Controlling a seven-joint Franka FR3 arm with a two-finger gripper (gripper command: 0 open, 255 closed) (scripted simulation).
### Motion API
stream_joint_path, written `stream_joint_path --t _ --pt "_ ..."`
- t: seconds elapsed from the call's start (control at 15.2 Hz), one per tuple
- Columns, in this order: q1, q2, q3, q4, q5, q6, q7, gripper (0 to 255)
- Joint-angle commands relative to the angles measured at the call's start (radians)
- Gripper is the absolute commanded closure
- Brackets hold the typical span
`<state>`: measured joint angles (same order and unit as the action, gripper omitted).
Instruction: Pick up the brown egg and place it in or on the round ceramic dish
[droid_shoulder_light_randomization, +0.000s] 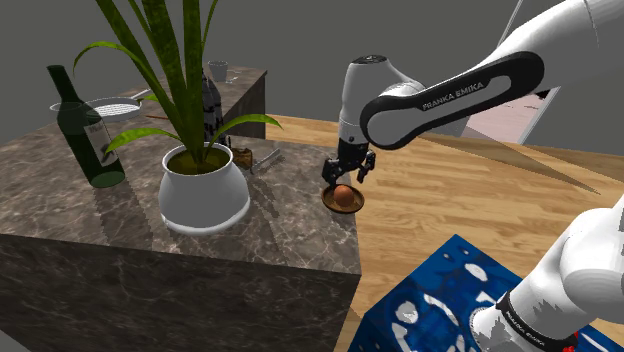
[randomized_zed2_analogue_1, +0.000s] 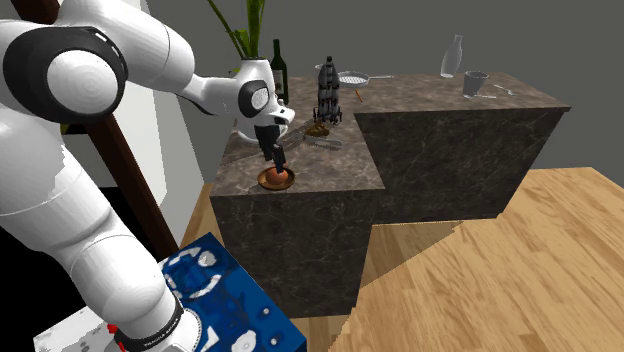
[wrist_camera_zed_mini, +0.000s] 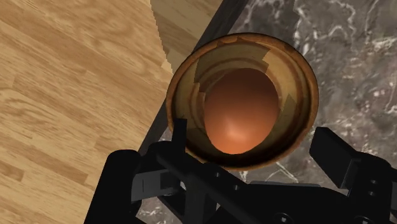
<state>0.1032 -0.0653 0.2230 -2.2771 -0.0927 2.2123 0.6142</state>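
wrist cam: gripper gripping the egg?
No: the gripper is open, fingers clear of the brown egg, which lies in the round dish.

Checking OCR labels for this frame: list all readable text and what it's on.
"FRANKA EMIKA": white letters on the dark link of the arm, shoulder view.
Lettering on the dark band low on the arm, near the base: too small to read.
White marks on the blue stand: blotches, not legible as words or numbers.
Nothing else readable.
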Motion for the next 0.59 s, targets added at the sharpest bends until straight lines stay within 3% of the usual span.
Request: stream_joint_path --t 0.0,0.53 --pt "0.004 -0.037 0.002 0.029 0.014 -0.066 -0.007 0" --pt "0.005 -0.048 0.003 0.045 0.019 -0.092 -0.010 0"
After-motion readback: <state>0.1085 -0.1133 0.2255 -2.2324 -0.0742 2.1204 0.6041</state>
